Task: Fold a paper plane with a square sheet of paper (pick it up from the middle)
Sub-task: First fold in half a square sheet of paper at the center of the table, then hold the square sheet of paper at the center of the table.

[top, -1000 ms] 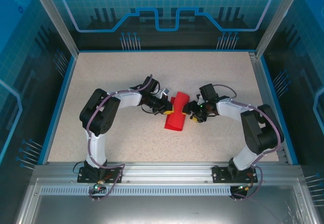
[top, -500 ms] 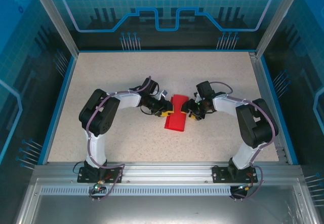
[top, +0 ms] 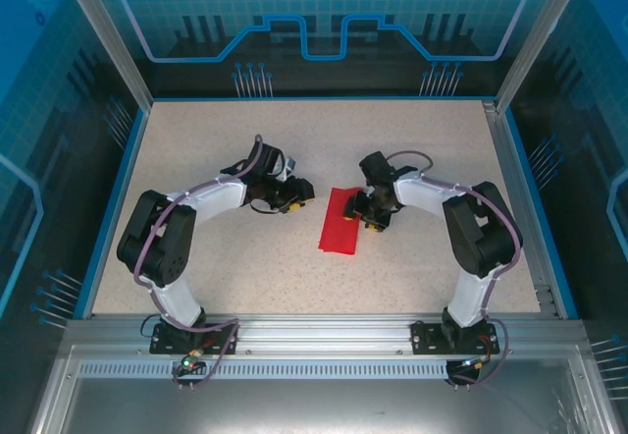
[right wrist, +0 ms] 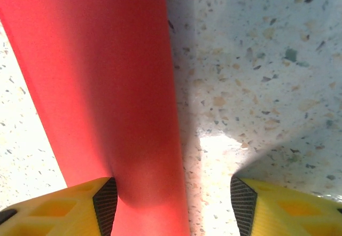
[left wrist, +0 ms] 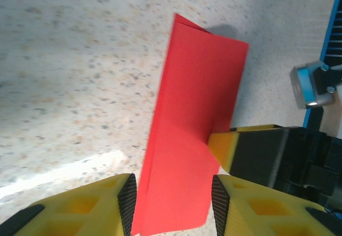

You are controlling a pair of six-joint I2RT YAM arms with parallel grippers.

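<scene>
Top external: right end effector (top: pixel 355 210) partly covers the red paper (top: pixel 339 236).

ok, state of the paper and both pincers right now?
red paper: folded into a narrow strip, lying flat on the table.
left pincer: open, just clear of the paper.
right pincer: open, over one long edge of the paper, not clamping it.

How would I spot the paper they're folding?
Find the speckled beige table inside the blue frame. Near its middle, just past the left gripper and partly under the right gripper, lies a flat folded paper, the one bright red thing there.
</scene>
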